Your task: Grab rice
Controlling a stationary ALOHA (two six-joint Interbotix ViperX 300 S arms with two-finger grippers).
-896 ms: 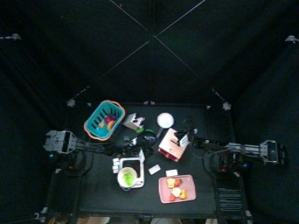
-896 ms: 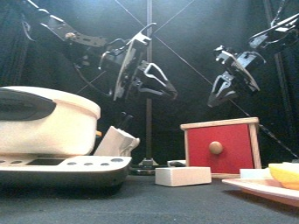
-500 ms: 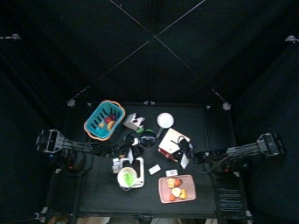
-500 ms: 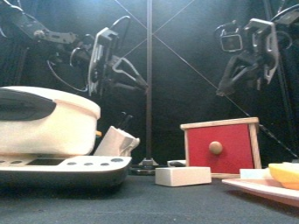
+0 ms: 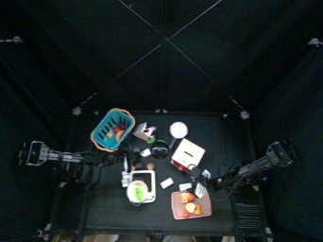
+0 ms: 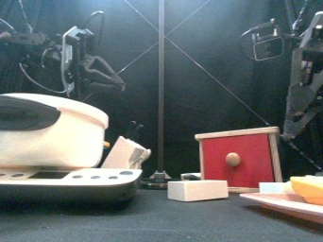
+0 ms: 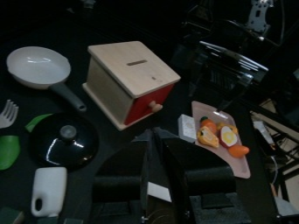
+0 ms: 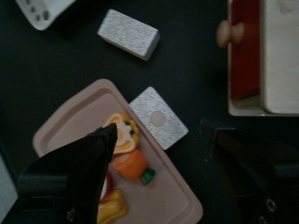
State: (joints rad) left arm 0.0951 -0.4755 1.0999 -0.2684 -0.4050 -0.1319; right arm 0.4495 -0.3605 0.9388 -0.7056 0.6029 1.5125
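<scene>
Nothing is grasped yet: the left gripper [image 7: 158, 166] is clenched empty, the right gripper [image 8: 158, 166] released above the tray [image 8: 187, 206]. Next, I judge, 1 arm must descend to the white block by the tray.

The left arm [image 5: 57, 156] is far out at the left side of the table, and its gripper [image 6: 78, 59] hangs high in the air. Its two jaws sit close together, with just a thin gap between them. The right arm [image 5: 259, 166] reaches in over the pink tray, and its gripper [image 8: 163, 162] is low with its jaws spread wide apart.
</scene>
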